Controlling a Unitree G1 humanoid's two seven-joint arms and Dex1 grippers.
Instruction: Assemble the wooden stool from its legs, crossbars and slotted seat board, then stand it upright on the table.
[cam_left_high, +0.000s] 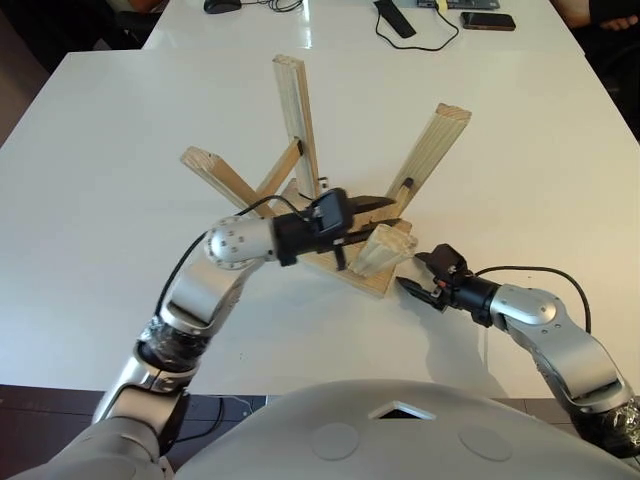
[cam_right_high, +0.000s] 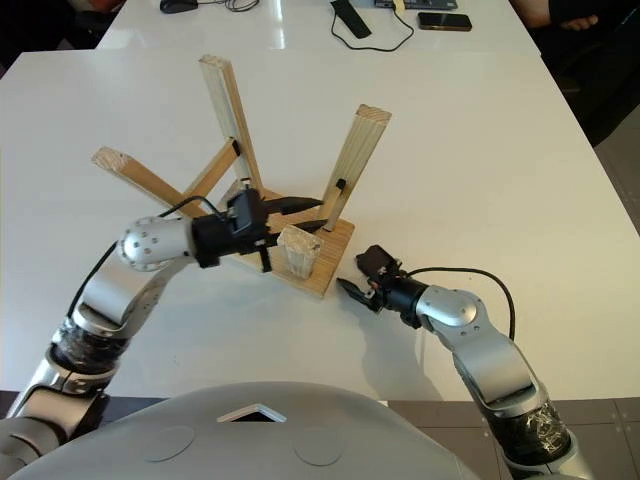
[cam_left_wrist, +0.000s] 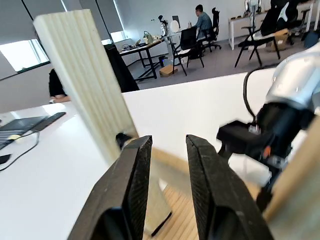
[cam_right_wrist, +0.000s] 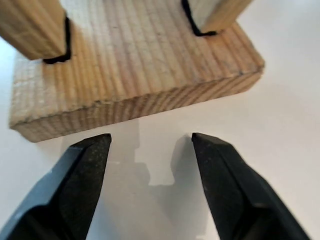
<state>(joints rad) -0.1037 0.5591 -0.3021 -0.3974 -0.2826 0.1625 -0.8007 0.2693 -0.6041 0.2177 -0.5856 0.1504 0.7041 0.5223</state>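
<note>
Both claws are released. The left claw (cam_left_high: 392, 210) hangs low over the upturned stool (cam_left_high: 330, 190). Its two black fingers (cam_left_wrist: 130, 190) are parted by a narrow gap. A pale wooden strip crosses beyond that gap; contact with it cannot be determined.

Directly beneath this claw the seat board (cam_left_high: 375, 283) lies flat on the white table (cam_left_high: 120, 150), with the legs pointing upward and splayed outward. The short leg (cam_left_high: 385, 248) stands just beside the claw, on the robot's side. The right leg (cam_left_high: 432, 150) rises just past the fingertips. The rear leg (cam_left_high: 298, 115) and the left leg (cam_left_high: 222, 172) stand behind the claw's wrist, joined by a crossbar (cam_left_high: 280, 172).

The right claw (cam_left_high: 408, 270) sits at table level, just beside the seat board's edge and apart from it. Its fingers (cam_right_wrist: 80, 175) are spread wide, with only table surface between them.

Material: pale wood with pronounced grain. A dark slot outline surrounds each leg foot.
</note>
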